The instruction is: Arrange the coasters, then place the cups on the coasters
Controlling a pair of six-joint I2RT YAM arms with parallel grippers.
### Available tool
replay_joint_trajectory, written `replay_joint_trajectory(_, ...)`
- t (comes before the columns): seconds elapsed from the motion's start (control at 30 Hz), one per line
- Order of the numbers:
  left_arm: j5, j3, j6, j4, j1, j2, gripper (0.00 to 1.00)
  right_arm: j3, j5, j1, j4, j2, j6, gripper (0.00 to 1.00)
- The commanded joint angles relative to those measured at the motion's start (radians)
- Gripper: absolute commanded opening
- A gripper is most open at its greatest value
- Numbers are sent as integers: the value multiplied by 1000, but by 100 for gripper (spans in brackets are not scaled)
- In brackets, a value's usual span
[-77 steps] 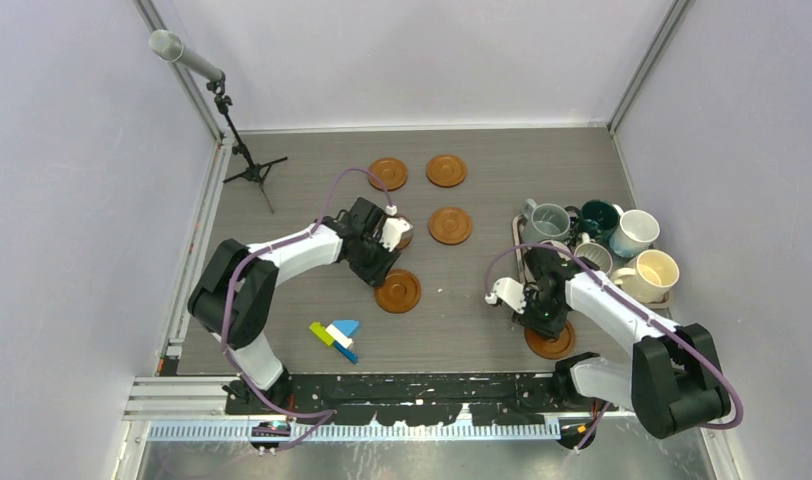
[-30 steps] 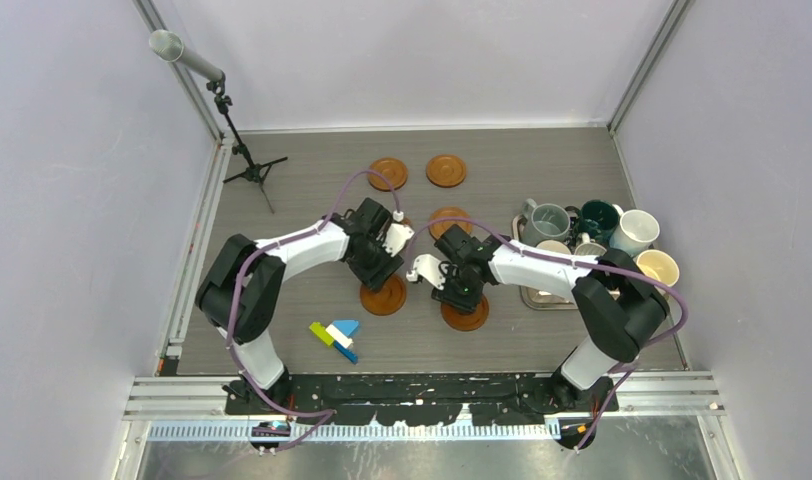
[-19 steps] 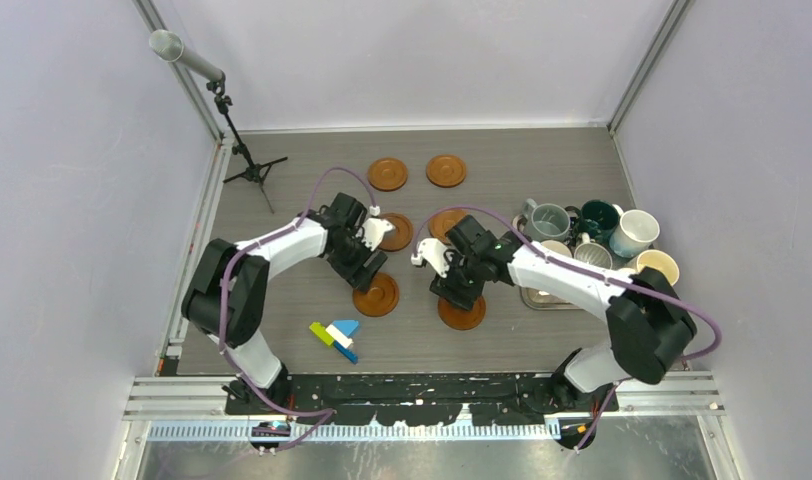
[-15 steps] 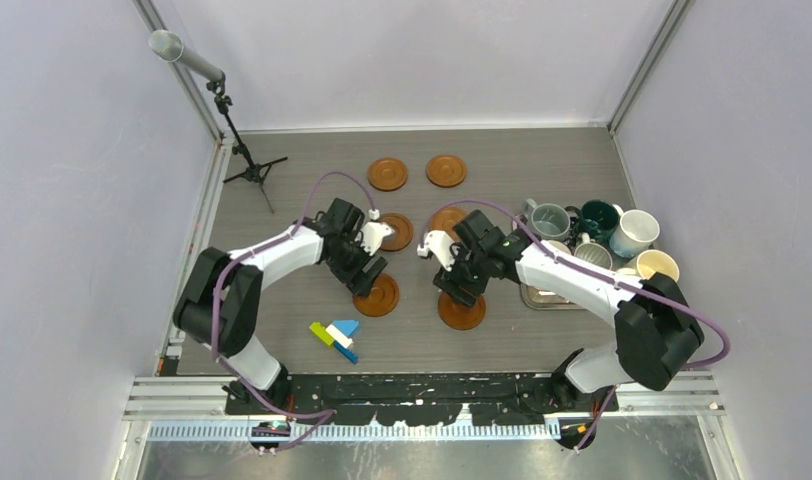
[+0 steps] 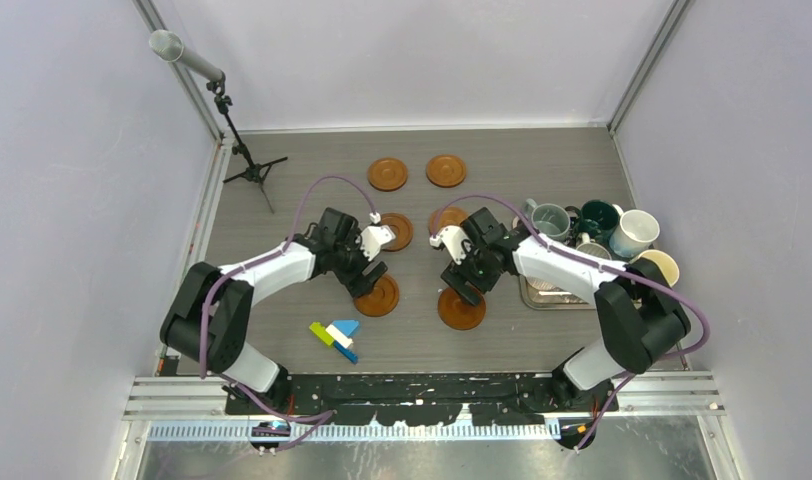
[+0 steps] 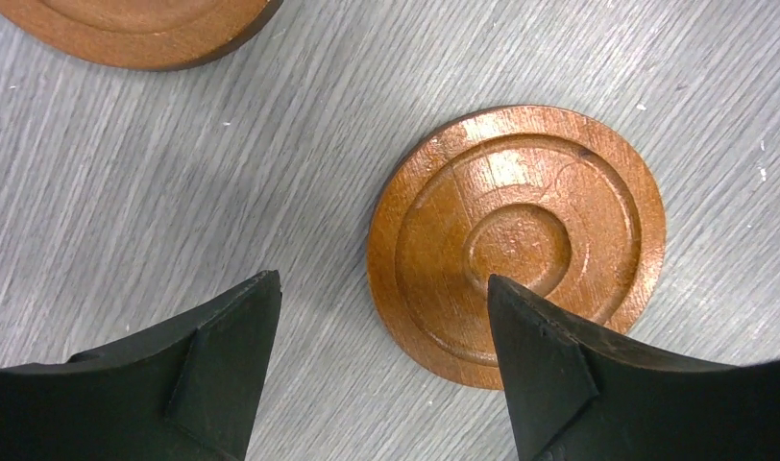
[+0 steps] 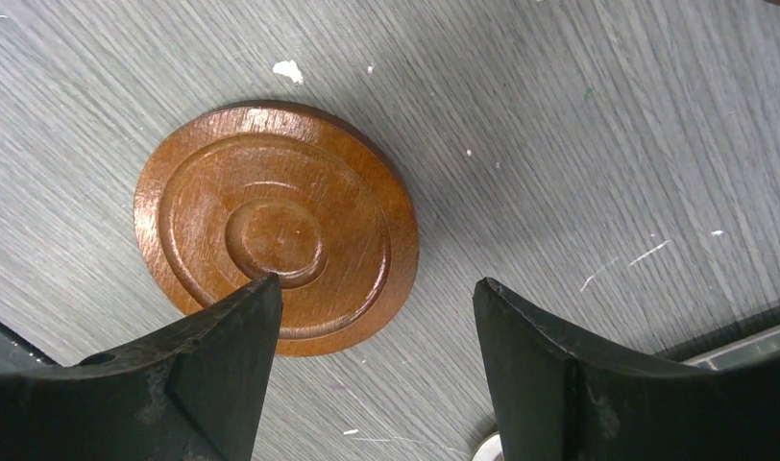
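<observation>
We log the left tool [image 6: 378, 288] wide open and empty, with the near-left coaster [image 6: 516, 240] flat on the counter [image 6: 127, 192] beneath it. The right tool [image 7: 377, 283] is equally wide over the near-right coaster [image 7: 276, 226]. The cups [image 5: 634, 232] are clustered at the counter's right side.

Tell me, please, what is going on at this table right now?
Two robot arms are laying out wooden coasters. The left gripper hangs open over the near-left coaster, and the right gripper hangs open over the near-right coaster; both discs lie flat and neither is held. The other four coasters lie farther back, making two rough columns. The mugs are clustered at the steel tray on the right, and none is on a coaster yet.
</observation>
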Motion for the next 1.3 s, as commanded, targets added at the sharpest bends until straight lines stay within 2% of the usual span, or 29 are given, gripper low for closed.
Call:
replay_joint_trajectory(0.0, 27, 27, 57, 36, -19, 32, 79, 8, 15, 10, 39, 36, 7, 78)
replay_joint_trajectory(0.2, -42, 46, 93, 4, -93, 74, 70, -2, 37, 9, 73, 89, -29, 74)
replay_joint_trajectory(0.4, -92, 71, 91, -14, -141, 105, 56, 16, 66, 11, 101, 141, -17, 64)
replay_joint_trajectory(0.6, -113, 80, 87, -13, -168, 116, 50, 36, 113, 7, 124, 168, -3, 59)
replay_joint_trajectory(0.9, -145, 97, 104, -27, -215, 143, 44, 74, 116, -31, 124, 207, 18, 52)
replay_joint_trajectory(1.27, -153, 104, 124, -42, -242, 151, 42, 104, 135, -41, 131, 239, 40, 51)
